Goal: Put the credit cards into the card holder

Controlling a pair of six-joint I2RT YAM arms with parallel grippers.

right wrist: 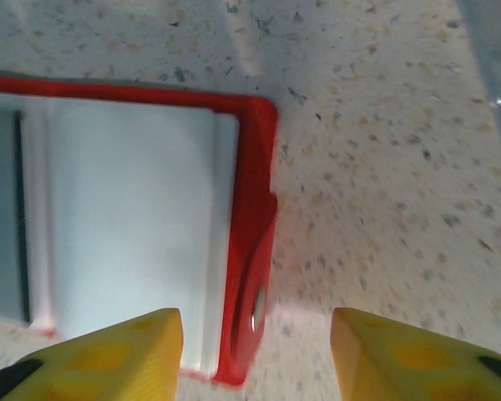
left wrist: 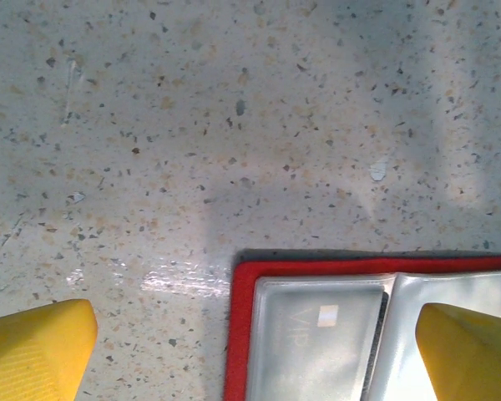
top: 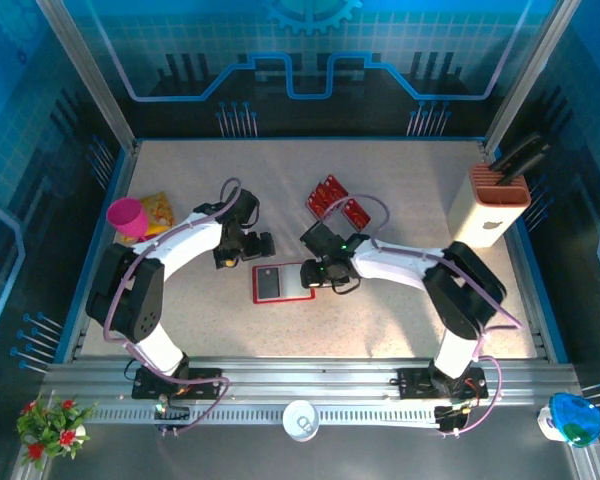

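yellow fingertips (right wrist: pixel 108 355) of the right gripper (right wrist: pixel 257 359) sit at the bottom of the right wrist view. they stand apart with nothing pinched. the red rim of the card holder (right wrist: pixel 255 209) runs up between them, lying on the table below. my guess is that the gripper hangs over this edge either to pin the holder down or to line up with its pocket.

in the left wrist view the left gripper (left wrist: pixel 255 351) is spread as wide as it goes and is empty. one finger (left wrist: pixel 33 351) is in the lower left corner of the frame and the other in the lower right. the card holder (left wrist: pixel 242 334) has one corner under it, so this arm looks placed to steady the case.

from above, the card holder (top: pixel 290 285) lies opened flat at the middle of the table, between the left gripper (top: pixel 248 243) and the right gripper (top: pixel 320 270). its inside faces up, which leaves the pockets reachable. it is red-rimmed with rounded corners and has glossy, pale, clear-looking sleeves inside. a dark rectangle fills its left half, and i cannot tell whether that is a card or just the pocket.

the credit cards (top: pixel 327 196), red with black parts, lie in a loose cluster above the holder, toward the upper middle of the frame and well apart from it. neither gripper carries one, so a fetch looks to be needed next.
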